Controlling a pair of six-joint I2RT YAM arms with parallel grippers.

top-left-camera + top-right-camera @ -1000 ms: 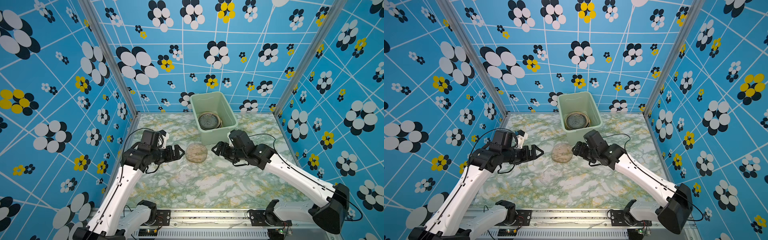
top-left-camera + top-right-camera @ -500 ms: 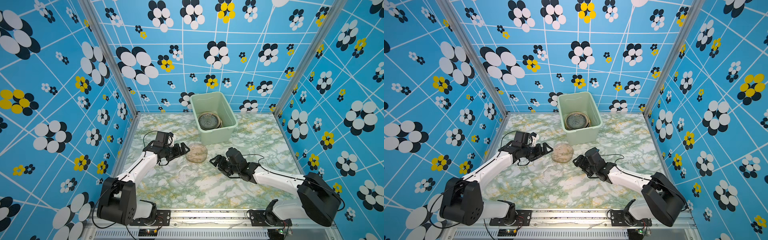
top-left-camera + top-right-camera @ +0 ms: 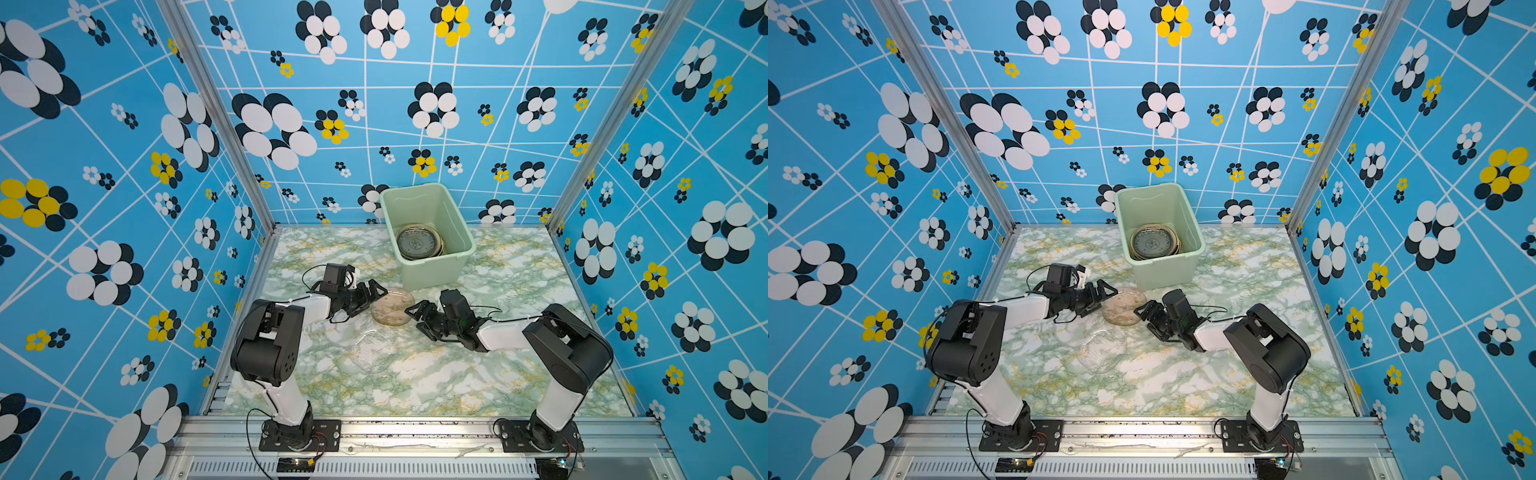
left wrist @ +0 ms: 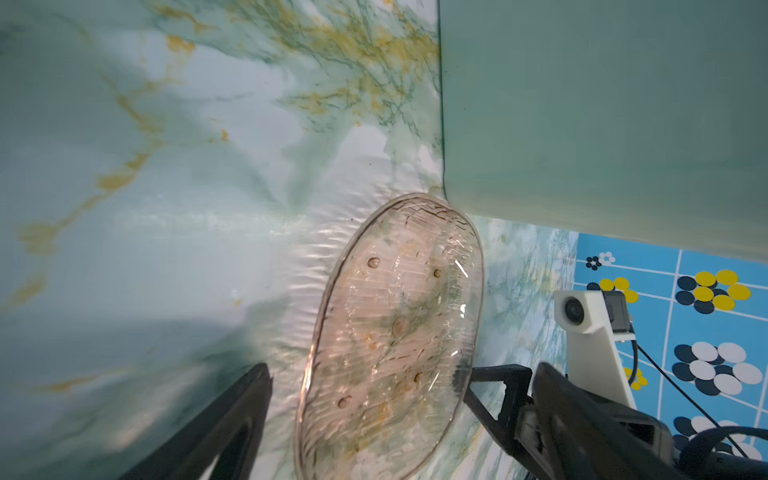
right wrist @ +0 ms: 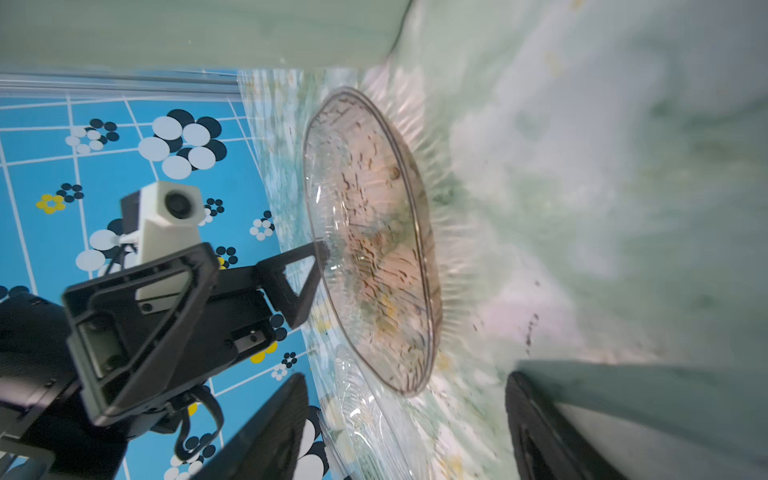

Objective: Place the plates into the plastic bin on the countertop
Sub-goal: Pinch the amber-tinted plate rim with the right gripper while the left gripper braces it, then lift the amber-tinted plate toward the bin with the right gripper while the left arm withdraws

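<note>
Sitting flat on the countertop [image 3: 436,386], the brown glass plate [image 3: 392,307] is lying just below the middle of both top views, close in front of the plastic bin [image 3: 432,272]. The bin is standing at the back centre of the frame against the flowered wall [image 3: 415,124] and is holding a stack of plates [image 3: 418,243], with a patterned one on top (the number underneath is not readable). A clear plate [image 3: 371,351] is lying lower in the frame, just below the brown one and hard to see on the marble; whether the rims are touching, cannot tell.

On the left of the frame the left gripper [image 3: 376,297] is pointing at the brown plate's left edge, jaws spread wide and gripping nothing. The right wrist view is showing one of its fingertips [image 5: 320,253] right at the plate's rim, contact not certain.

On the right of the frame the right gripper [image 3: 413,319] is facing the plate's right edge, jaws parted and holding nothing. Its own fingers [image 5: 274,432] are standing well apart in the right wrist view, with the plate lying ahead between them. The left wrist view is showing one of its fingers [image 4: 498,386] beside the plate's far rim.
</note>
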